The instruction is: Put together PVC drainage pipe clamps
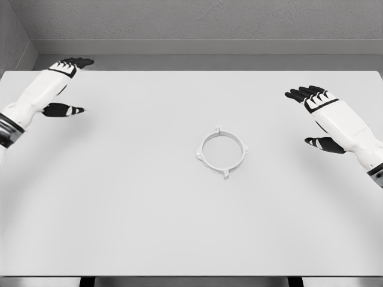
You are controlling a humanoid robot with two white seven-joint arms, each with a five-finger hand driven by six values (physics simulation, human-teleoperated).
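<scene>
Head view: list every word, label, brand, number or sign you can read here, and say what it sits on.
None: no readable text in this view.
Clamp ring: plain white, no marking.
Table: bare white surface, no label.
Left hand and right hand: white and black shells, no print visible.
Back wall: grey texture only, no signs.

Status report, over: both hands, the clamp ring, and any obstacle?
Left hand open, far left, holding nothing. Right hand open, at right, holding nothing. Clamp ring flat on table, untouched, between the hands. No obstacle seen.
</scene>
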